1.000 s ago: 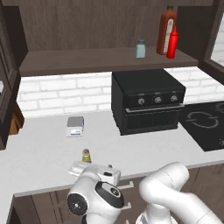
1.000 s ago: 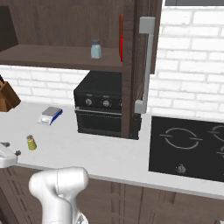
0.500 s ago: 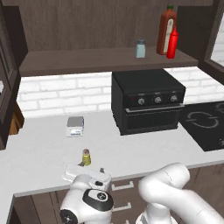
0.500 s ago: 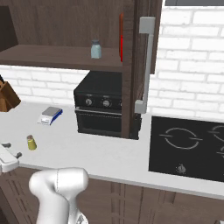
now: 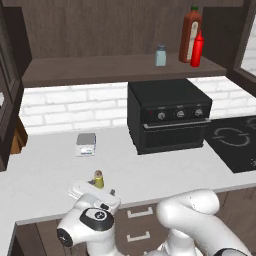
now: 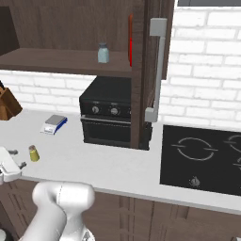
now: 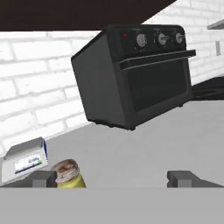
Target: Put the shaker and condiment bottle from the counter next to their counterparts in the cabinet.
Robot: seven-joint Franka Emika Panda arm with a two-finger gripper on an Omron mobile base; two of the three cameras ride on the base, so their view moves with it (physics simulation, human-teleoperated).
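The yellow-olive shaker [image 5: 99, 178] [image 6: 33, 153] stands upright near the counter's front edge. My gripper [image 5: 95, 190] [image 6: 17, 158] hovers low just in front of it, open and holding nothing. In the hand view the shaker [image 7: 68, 173] sits just inside the left fingertip [image 7: 43, 178], with my gripper [image 7: 113, 179] spread wide. Up in the cabinet [image 5: 115, 67], the red condiment bottle [image 5: 197, 49] stands against the tall red-brown sauce bottle [image 5: 190, 32]. The pale blue-grey shaker [image 5: 160, 55] [image 6: 103, 52] stands to their left.
A black toaster oven [image 5: 167, 117] [image 7: 140, 74] stands at the back of the counter. A small scale [image 5: 86, 143] [image 7: 24, 162] lies to its left, a knife block [image 6: 7, 106] at the far left, a black cooktop [image 6: 202, 155] to the right. An open cabinet door [image 6: 146, 70] hangs right of the shelf.
My hand has turned and shifted slightly left and lower in front of the shaker. The jaws stayed open, and nothing on the counter or shelf moved.
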